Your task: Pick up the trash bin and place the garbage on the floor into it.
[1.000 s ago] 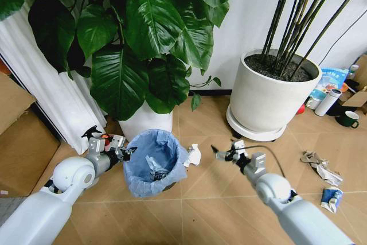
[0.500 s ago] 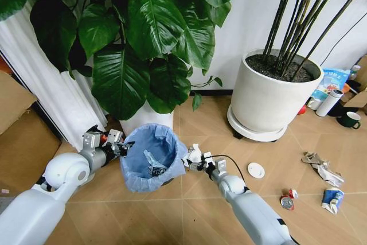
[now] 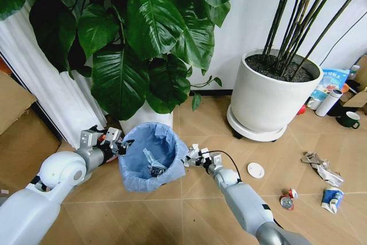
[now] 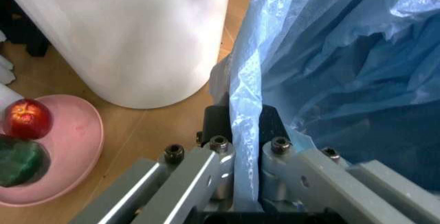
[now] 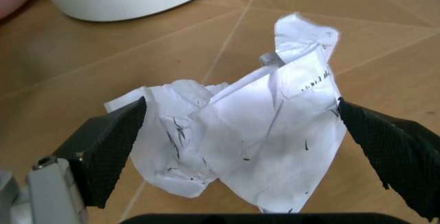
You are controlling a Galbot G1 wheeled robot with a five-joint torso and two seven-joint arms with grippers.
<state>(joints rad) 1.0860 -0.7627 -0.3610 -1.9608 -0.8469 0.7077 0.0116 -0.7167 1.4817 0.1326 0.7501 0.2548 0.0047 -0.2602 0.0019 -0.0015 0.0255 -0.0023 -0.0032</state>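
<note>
Right gripper (image 5: 240, 147), fingers spread wide, straddles the crumpled tissue (image 5: 240, 131) on the floor beside the trash bin (image 3: 150, 159); left gripper (image 4: 240, 147) is clamped on the bin's rim.

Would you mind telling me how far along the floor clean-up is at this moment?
Done: the left hand grips the trash bin by its rim, and some litter lies inside. In hand: the right hand is open around a crumpled white tissue. Left: white lid, crushed can, wrappers.
</note>
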